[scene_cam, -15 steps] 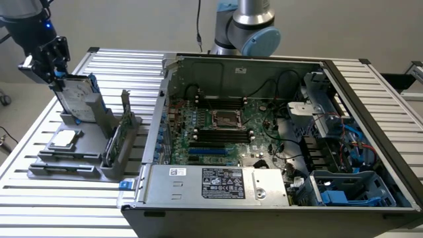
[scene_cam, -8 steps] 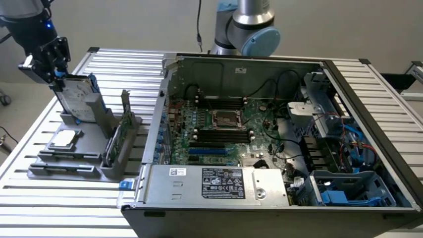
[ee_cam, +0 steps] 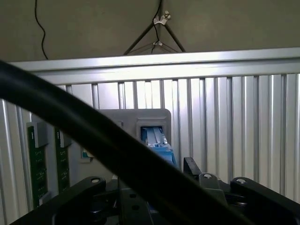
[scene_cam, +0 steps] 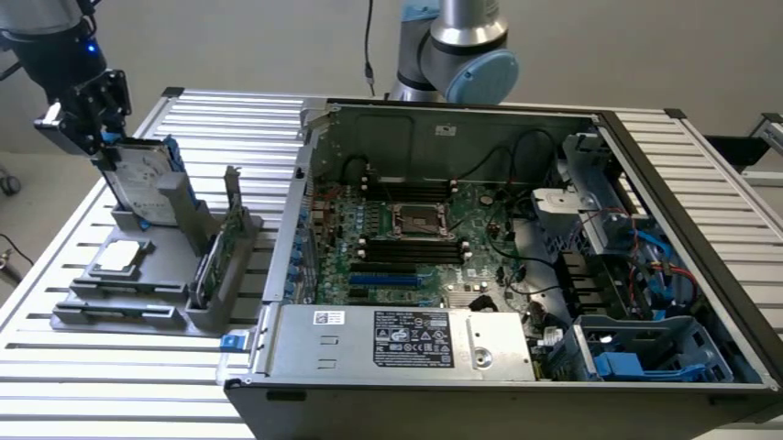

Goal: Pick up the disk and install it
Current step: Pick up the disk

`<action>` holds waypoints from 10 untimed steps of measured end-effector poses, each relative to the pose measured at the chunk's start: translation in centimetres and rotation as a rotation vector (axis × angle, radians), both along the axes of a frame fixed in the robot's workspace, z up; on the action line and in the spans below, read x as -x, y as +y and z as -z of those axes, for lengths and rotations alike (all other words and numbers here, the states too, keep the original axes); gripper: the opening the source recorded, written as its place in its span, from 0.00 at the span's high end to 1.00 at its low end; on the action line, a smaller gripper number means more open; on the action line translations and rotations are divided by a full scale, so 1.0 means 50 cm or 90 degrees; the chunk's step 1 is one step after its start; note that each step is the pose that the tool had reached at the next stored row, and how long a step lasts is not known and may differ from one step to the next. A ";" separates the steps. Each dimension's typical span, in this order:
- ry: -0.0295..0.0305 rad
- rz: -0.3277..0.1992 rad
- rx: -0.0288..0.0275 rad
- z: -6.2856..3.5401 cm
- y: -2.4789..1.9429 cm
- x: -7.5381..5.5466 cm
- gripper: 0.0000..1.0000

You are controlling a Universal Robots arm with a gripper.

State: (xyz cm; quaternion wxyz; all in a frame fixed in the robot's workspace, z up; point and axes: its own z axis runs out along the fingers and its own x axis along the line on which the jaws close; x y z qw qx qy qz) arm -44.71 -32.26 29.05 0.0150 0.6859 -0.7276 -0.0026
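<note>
The disk (scene_cam: 147, 179) stands upright in the back slot of a grey holder (scene_cam: 183, 307) on the exterior view's left, silver-grey with blue rails on its edges. My gripper (scene_cam: 103, 147) hangs right at the disk's upper corner, with its black fingers on either side of the top edge. In the wrist view the disk's blue-railed edge (ee_cam: 153, 137) lies straight ahead between the gripper's wide-spread black finger links (ee_cam: 89, 187). The gripper stands open and the disk rests in its slot.
A small square silver chip (scene_cam: 120, 257) and an upright green card (scene_cam: 211, 266) share the holder. The open computer case (scene_cam: 514, 275), with a blue drive cage (scene_cam: 636, 353) at its front right, takes up the slatted aluminium table (scene_cam: 73, 376). A thick black cable (ee_cam: 70, 122) crosses the wrist view.
</note>
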 end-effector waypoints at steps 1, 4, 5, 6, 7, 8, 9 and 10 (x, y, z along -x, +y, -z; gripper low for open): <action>0.0000 0.000 0.0000 0.000 0.0001 0.000 0.52; 0.0000 0.001 0.0001 0.000 0.0005 0.000 0.54; 0.0000 0.001 0.0002 0.000 0.0005 0.000 0.60; -0.0001 0.002 0.0002 0.000 0.0006 0.000 0.66; -0.0001 0.003 0.0002 0.000 0.0006 0.000 0.66; -0.0001 0.003 0.0002 0.000 0.0006 0.000 0.66; -0.0001 0.004 0.0003 0.000 0.0006 0.000 0.67; -0.0001 0.005 0.0003 0.000 0.0006 0.000 0.67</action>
